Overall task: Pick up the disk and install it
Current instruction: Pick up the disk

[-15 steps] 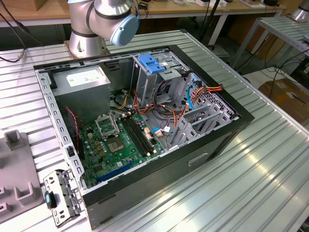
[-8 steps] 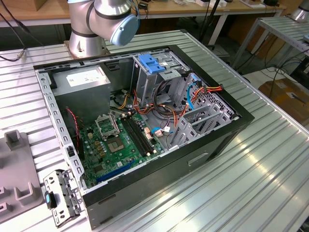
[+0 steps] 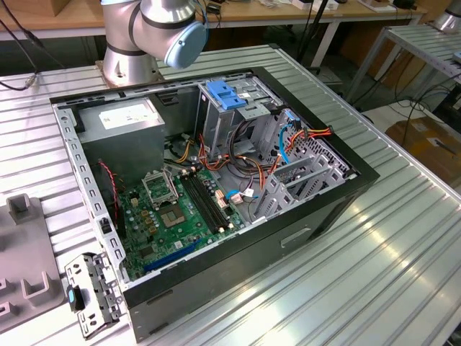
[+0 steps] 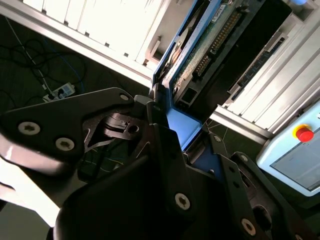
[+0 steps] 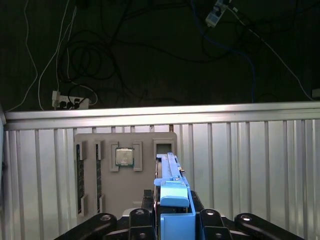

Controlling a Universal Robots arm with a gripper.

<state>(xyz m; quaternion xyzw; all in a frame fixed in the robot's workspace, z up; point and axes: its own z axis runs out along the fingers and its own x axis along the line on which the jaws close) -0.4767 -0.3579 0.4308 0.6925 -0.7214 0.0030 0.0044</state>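
ribbed aluminium table [image 5: 240, 150] lies below, with a grey parts tray [image 5: 95, 170] on it. the gripper [image 5: 172, 217] is clamped on the disk [image 5: 169, 172], held edge-on by its blue rails and seemingly clear of the tray. pick-up looks done and the carry is in hand. installing calls for lining the rails up with the drive cage [image 3: 234, 108] in the open case [image 3: 317, 209].

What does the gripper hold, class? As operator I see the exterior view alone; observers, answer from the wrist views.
Observer: The gripper is shut on the disk, clamping its blue rail.
Operator: Which face shows?
Observer: In the second wrist view, its circuit-board side.
Operator: What lies past it?
Observer: In the first wrist view, a grey tray holding a processor chip.
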